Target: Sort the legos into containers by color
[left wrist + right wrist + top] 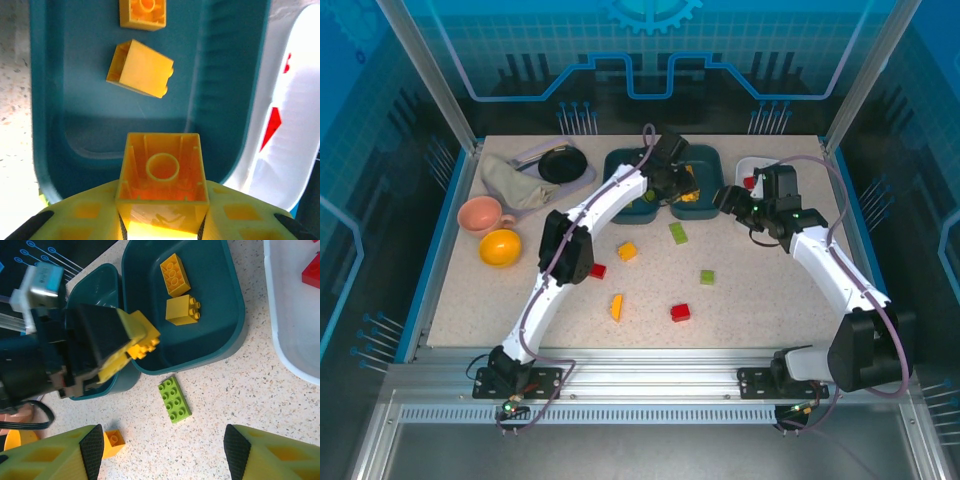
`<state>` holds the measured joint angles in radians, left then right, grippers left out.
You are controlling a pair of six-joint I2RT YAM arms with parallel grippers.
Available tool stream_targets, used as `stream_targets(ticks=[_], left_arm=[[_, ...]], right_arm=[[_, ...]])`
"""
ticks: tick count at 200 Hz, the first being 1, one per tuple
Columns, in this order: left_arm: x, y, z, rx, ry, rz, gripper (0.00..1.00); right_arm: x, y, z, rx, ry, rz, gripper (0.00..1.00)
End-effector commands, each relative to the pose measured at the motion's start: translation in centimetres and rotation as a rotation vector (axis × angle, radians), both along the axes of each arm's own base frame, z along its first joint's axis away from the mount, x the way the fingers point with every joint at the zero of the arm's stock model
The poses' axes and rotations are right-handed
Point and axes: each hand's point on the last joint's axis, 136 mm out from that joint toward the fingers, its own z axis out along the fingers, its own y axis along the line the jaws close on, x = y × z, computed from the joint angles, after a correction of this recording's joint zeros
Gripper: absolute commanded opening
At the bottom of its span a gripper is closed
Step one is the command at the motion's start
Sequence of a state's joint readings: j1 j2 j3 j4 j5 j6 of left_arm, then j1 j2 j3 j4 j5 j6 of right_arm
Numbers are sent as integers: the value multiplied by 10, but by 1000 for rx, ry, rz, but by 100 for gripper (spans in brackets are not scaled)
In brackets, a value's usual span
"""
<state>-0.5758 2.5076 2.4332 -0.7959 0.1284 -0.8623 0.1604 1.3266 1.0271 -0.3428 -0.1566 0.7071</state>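
Speckled beige table (470, 300). Along the top of the frame: grey cloth (508, 180), black dish (563, 165), left teal tub (612, 160), right teal tub (712, 160), white tub (742, 166). At left, pink bowl (480, 213) just beside yellow bowl (500, 247). Scattered mid-frame: upper orange brick (627, 251), lower orange brick (616, 307), left red brick (598, 270), right red brick (680, 312), oblong green brick (678, 233), square green brick (707, 277)

Left wrist: far yellow brick (143, 14) cut at top; right wrist: red brick (312, 271) cut at right.
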Motion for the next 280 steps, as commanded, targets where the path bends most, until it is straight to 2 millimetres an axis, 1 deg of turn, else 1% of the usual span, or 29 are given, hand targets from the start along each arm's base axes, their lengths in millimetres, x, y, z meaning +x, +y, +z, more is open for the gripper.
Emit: stream_targets(ticks=[1, 18, 42, 59, 82, 92, 107, 114, 120, 127, 138, 139, 143, 146, 148, 149, 152, 153, 157, 159, 163, 178, 199, 220, 232, 243, 246, 250, 280], left_arm=[[7, -15, 1, -52, -26, -28, 41], [9, -19, 3, -66, -31, -38, 51], [9, -20, 19, -81, -56, -40, 60], [9, -20, 39, -103, -82, -32, 63], [5, -13, 76, -119, -122, -12, 64], [1, -4, 92, -109, -134, 4, 65], [-9, 15, 108, -90, -129, 35, 65], [-15, 26, 112, -83, -125, 54, 65], [-20, 38, 110, -71, -116, 76, 66], [-28, 52, 116, -73, -117, 103, 66], [-43, 77, 108, -68, -91, 148, 66], [-44, 79, 111, -71, -96, 151, 66], [-51, 88, 103, -61, -76, 165, 66], [-56, 95, 103, -60, -74, 176, 66], [-58, 99, 98, -55, -65, 182, 66], [-59, 101, 102, -62, -71, 185, 66], [-65, 108, 96, -53, -59, 194, 66], [-67, 110, 99, -55, -63, 196, 66], [-75, 118, 92, -46, -50, 206, 66], [-78, 121, 96, -50, -56, 210, 66], [-87, 130, 89, -37, -42, 217, 66], [-118, 155, 75, 1, -12, 236, 67], [-159, 182, 51, 62, 34, 241, 69], [-189, 193, 33, 86, 71, 219, 69], [-201, 196, 28, 80, 74, 194, 69], [-210, 195, 24, 70, 65, 154, 69], [-212, 195, 24, 69, 63, 144, 69], [-215, 196, 23, 71, 63, 135, 69], [-234, 200, 14, 90, 83, 82, 69]], right_arm=[[2, -5, 4, -7, -3, -11, 67], [2, -5, 3, -11, -3, -4, 67], [-1, -4, 1, -25, 3, 10, 67], [-3, -3, -2, -40, 12, 22, 67], [-8, 1, -4, -100, 21, 63, 67], [-11, 5, -2, -146, 18, 98, 67], [-18, 19, -3, -222, 16, 180, 66], [-23, 28, -5, -260, 21, 222, 66], [-26, 35, -7, -290, 23, 261, 66], [-32, 46, -10, -319, 28, 313, 66], [-44, 63, -17, -369, 42, 401, 66], [-45, 65, -18, -373, 45, 413, 66], [-50, 71, -21, -391, 50, 448, 66], [-55, 77, -22, -405, 51, 478, 66], [-57, 79, -24, -414, 55, 495, 66], [-59, 81, -25, -420, 56, 504, 67], [-63, 85, -26, -434, 58, 529, 67], [-64, 85, -27, -440, 62, 532, 67], [-68, 87, -30, -457, 67, 553, 67], [-71, 89, -32, -469, 73, 567, 67], [-78, 93, -36, -493, 86, 602, 68], [-100, 103, -49, -538, 146, 702, 69], [-135, 102, -74, -583, 322, 788, 71], [-173, 98, -98, -593, 511, 855, 74], [-191, 98, -110, -580, 597, 873, 76], [-201, 102, -117, -549, 637, 888, 77], [-204, 103, -119, -540, 649, 892, 82], [-206, 105, -122, -532, 661, 895, 83], [-214, 121, -138, -509, 694, 897, 84]])
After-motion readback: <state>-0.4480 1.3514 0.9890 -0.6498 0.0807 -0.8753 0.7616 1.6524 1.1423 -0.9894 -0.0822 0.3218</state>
